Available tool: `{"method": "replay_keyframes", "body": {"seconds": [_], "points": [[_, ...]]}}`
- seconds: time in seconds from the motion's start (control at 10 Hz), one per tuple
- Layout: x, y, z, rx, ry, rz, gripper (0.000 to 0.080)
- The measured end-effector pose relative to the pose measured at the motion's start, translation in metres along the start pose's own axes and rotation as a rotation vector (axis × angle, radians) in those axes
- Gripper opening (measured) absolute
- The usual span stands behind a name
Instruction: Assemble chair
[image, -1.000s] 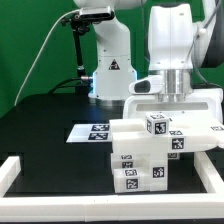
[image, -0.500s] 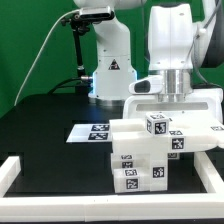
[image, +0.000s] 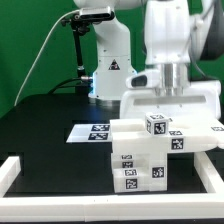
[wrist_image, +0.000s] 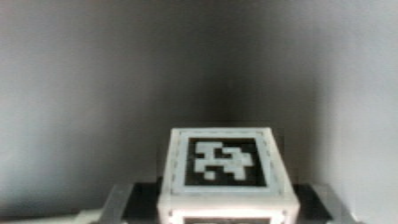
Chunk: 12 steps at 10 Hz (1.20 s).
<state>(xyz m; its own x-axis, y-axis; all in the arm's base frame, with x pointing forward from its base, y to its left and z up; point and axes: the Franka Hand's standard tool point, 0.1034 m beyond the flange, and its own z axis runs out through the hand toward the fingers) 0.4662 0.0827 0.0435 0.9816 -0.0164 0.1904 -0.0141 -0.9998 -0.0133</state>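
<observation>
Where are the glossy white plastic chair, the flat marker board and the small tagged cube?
Glossy white plastic chair (image: 140, 160), exterior view, front face.
Flat white marker board (image: 88, 131), exterior view, its tagged top.
Small tagged cube (image: 157, 125), exterior view, front tag.

The exterior view looks from beyond the table's near white rail (image: 40, 170), slightly above, facing across the black table toward the robot arm's base (image: 108, 75) at the far edge. The wrist view sits very close, looking down on a tagged white block (wrist_image: 226, 165) held between the fingers, hidden behind the chair in the exterior view.
</observation>
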Motion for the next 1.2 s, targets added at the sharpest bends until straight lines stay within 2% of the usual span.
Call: {"method": "replay_keyframes", "body": {"seconds": [0.1, 0.2, 0.3, 0.5, 0.6, 0.7, 0.9, 1.0, 1.1, 1.2], "points": [[-0.01, 0.019, -0.007, -0.005, -0.006, 0.002, 0.0284], [-0.017, 0.027, -0.012, -0.005, -0.013, 0.014, 0.0284], [-0.022, 0.034, -0.023, 0.004, -0.019, 0.028, 0.0284], [-0.02, 0.035, -0.043, 0.04, -0.032, 0.049, 0.0284], [-0.01, 0.032, -0.06, 0.063, -0.034, 0.043, 0.0284], [0.003, 0.032, -0.076, 0.073, -0.025, 0.036, 0.0284], [0.035, 0.029, -0.1, 0.062, 0.012, -0.02, 0.0284], [0.053, 0.023, -0.105, 0.05, 0.042, -0.062, 0.0284], [0.056, 0.017, -0.096, 0.042, 0.049, -0.076, 0.0284], [0.053, 0.017, -0.093, 0.04, 0.041, -0.078, 0.0284]]}}
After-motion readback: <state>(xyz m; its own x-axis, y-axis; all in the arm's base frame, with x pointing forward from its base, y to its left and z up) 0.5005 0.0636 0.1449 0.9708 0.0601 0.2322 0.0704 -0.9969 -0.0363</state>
